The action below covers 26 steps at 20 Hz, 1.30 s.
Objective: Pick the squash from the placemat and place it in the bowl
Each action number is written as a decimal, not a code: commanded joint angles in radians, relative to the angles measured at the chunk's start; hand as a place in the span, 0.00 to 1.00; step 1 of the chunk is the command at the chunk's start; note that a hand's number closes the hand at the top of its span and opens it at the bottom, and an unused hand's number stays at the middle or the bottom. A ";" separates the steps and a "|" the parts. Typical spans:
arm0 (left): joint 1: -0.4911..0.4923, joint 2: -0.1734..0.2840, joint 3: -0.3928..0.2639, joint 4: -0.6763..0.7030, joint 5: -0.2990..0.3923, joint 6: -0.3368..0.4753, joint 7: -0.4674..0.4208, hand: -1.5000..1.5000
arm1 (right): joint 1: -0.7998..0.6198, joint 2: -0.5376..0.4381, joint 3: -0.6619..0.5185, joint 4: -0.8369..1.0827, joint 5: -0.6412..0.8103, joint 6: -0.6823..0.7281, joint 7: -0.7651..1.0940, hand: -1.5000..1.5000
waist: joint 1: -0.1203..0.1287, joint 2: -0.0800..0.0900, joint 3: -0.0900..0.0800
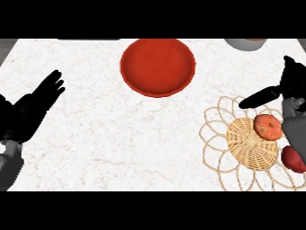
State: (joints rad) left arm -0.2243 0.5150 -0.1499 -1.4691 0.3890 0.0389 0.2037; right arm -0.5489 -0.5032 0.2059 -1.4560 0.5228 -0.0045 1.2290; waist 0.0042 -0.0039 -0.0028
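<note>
An orange-red squash (268, 126) lies on the woven wicker placemat (244, 143) at the right of the counter. A red bowl (159, 66) stands at the far middle of the counter. My right hand (294, 85) hovers just beyond the squash, fingers straight and thumb stretched to the left, holding nothing; its forearm covers the squash's right edge. My left hand (23, 110) rests open at the left edge, fingers up, far from both squash and bowl.
A second red round item (293, 159) sits on the placemat's near right, partly behind my right forearm. A grey bowl-like vessel (246, 43) shows at the far right edge. The white marble counter (115, 134) spreads between bowl and placemat.
</note>
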 commanded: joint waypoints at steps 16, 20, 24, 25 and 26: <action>-0.017 -0.033 0.036 0.009 -0.029 -0.016 0.021 0.50 | 0.004 0.087 -0.053 0.085 0.044 0.143 0.216 0.00 | -0.003 0.004 0.002; 0.022 -0.068 0.011 0.003 -0.070 0.001 -0.009 0.50 | 0.020 0.089 -0.079 0.094 0.067 0.160 0.203 0.00 | -0.005 0.002 0.002; 0.019 -0.048 0.037 0.000 -0.054 -0.031 0.010 0.50 | 0.044 0.075 -0.140 0.109 0.035 0.194 0.154 0.00 | -0.007 0.001 0.002; 0.045 -0.062 0.032 -0.007 -0.058 -0.035 -0.008 0.50 | 0.066 0.110 -0.116 0.081 0.064 0.162 0.174 0.00 | -0.006 0.001 0.002; 0.033 -0.022 0.076 -0.026 -0.031 -0.049 0.024 0.50 | 0.068 0.118 -0.128 0.140 0.076 0.129 0.124 0.00 | 0.001 0.002 0.003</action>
State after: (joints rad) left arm -0.2063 0.4711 -0.1079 -1.4702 0.3413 0.0081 0.2077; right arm -0.4901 -0.4132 0.0932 -1.3461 0.5841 0.1140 1.2056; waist 0.0003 -0.0019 -0.0009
